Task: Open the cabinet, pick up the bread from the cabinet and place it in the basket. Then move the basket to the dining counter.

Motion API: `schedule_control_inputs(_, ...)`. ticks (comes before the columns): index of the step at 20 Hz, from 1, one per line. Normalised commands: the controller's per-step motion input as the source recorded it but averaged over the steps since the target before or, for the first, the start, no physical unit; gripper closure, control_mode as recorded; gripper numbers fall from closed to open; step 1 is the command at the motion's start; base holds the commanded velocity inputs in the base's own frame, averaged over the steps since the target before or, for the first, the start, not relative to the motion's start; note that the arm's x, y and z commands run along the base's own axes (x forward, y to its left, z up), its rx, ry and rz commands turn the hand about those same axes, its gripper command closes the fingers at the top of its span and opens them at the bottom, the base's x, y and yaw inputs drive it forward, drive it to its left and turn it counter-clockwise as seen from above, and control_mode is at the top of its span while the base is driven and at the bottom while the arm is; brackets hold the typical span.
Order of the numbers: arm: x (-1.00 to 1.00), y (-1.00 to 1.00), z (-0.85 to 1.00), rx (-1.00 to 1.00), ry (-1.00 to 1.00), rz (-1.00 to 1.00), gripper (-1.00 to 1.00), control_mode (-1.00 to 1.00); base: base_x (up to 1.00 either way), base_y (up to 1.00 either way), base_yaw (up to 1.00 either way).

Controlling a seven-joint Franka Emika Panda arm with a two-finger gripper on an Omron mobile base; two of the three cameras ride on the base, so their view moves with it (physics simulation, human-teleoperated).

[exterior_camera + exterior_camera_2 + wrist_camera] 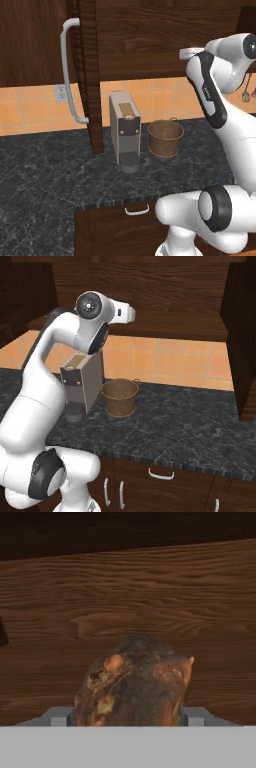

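The cabinet (150,35) stands open, its door (87,75) swung out edge-on with a curved silver handle (70,75). My arm reaches up onto the cabinet shelf (160,326). In the hand view the bread (132,682), a dark golden-brown crusty bun, fills the space between my fingers, and my gripper (127,718) is shut on it, with wood grain behind. Whether the bun is off the shelf I cannot tell. The basket (165,137) (120,397) sits below on the black granite counter, upright and empty. The dining counter is out of view.
A grey coffee machine (125,127) (80,383) stands just left of the basket. The second open door (245,336) hangs at the right. Drawers with silver pulls (161,473) sit under the counter edge. Utensils (246,95) hang at the far right.
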Motion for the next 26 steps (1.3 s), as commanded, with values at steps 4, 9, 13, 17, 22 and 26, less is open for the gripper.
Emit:
schedule_control_inputs(4,-1.00,-0.19,-0.23,0.00,0.06,0.02,1.00,-1.00,0.00,0.00,0.00)
schedule_control_inputs(9,-1.00,0.00,-0.43,0.01,0.06,0.08,1.00,-1.00,0.00,0.00,0.00)
schedule_control_inputs(13,-1.00,0.00,-0.55,0.01,0.07,0.11,1.00,-1.00,0.00,0.00,0.00)
schedule_control_inputs(17,-0.74,0.11,-0.99,0.02,0.08,0.07,1.00,-1.00,0.00,0.00,0.00)
schedule_control_inputs(22,0.25,0.39,-0.94,0.07,0.05,0.03,1.00,-1.00,0.00,0.00,0.00)
schedule_control_inputs(26,0.99,0.35,-0.61,0.12,0.02,0.04,1.00,-1.00,0.00,0.00,0.00)
